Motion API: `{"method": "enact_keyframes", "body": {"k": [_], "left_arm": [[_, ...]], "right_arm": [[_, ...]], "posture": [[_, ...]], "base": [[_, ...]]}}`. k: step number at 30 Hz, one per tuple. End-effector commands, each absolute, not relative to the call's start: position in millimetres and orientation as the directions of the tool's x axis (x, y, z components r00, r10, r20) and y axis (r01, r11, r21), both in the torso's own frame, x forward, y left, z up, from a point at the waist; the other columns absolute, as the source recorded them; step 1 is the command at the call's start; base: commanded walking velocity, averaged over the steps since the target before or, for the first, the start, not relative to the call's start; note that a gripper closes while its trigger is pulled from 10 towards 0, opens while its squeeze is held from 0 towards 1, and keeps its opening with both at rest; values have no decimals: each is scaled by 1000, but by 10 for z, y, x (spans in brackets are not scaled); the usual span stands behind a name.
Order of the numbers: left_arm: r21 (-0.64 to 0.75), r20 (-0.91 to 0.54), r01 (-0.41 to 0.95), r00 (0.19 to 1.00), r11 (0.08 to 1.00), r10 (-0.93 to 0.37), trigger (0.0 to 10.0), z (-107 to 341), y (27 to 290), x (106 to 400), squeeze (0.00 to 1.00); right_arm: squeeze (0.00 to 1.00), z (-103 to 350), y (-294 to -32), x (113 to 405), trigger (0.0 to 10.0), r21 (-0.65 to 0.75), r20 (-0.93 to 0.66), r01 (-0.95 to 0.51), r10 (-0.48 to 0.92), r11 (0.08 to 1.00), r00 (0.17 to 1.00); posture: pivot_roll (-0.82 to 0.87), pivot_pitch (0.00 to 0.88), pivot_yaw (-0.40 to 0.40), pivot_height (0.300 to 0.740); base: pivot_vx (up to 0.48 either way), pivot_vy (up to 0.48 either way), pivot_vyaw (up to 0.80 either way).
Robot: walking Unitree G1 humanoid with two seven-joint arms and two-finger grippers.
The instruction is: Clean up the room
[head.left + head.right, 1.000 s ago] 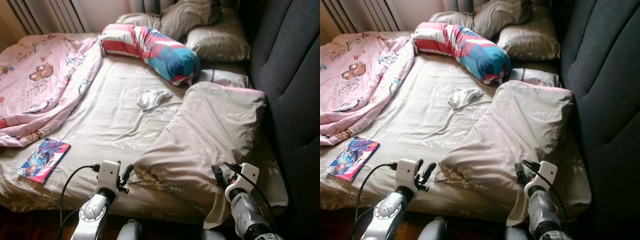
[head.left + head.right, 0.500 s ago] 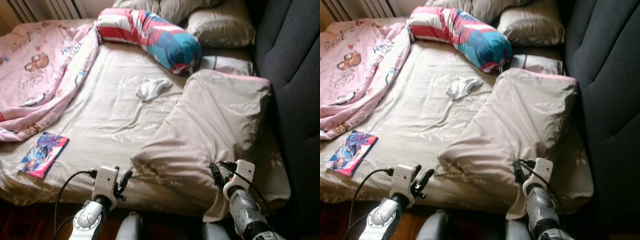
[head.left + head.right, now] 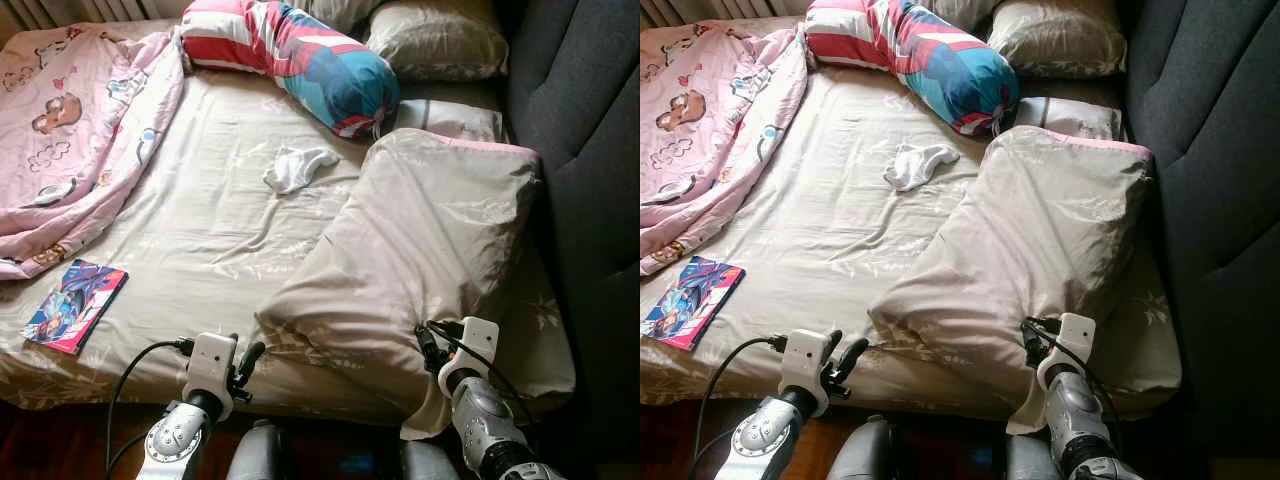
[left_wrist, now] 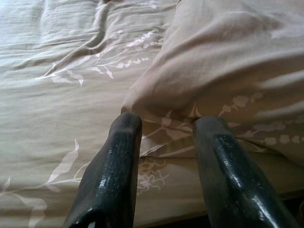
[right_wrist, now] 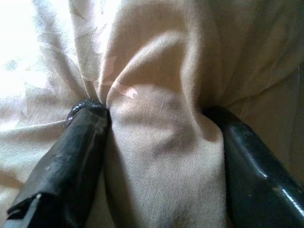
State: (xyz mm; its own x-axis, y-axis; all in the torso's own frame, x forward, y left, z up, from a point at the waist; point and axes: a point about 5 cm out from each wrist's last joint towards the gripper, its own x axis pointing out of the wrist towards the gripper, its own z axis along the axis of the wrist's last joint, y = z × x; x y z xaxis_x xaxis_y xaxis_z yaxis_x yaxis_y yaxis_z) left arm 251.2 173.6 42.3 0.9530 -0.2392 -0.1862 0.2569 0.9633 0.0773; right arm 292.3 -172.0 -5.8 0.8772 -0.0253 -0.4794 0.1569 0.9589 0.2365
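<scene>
1. Step in hand, as I read it: grabbing the big beige pillow (image 3: 420,260) that lies askew on the bed (image 3: 200,240), near the headboard (image 3: 590,150).
2. Right gripper (image 5: 156,142): jaws pinching a fold of the pillow's near corner.
3. Left gripper (image 4: 166,142): jaws apart, holding nothing, at the pillow's other near edge.
4. Next move likely calls for closing the left jaws on fabric, then lifting level.
5. Sock (image 3: 298,166) and book (image 3: 75,305) not yet picked up.
</scene>
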Motion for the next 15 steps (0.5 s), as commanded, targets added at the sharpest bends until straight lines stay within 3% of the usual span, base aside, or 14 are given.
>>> {"method": "enact_keyframes", "body": {"k": [1,15], "left_arm": [[91,-221,251,949,964,-226,10000,373,1785,2456,0],[95,-218,244,951,965,-219,10000,395,1785,2532,0]], "right_arm": [[0,-325,-1588,2666,0,239,-604,162,16,957,797],[0,-311,-1567,2688,0,234,-603,161,14,959,798]], "posture": [[43,283,104,659],[40,266,103,659]], "base": [[0,0,0],[0,0,0]]}}
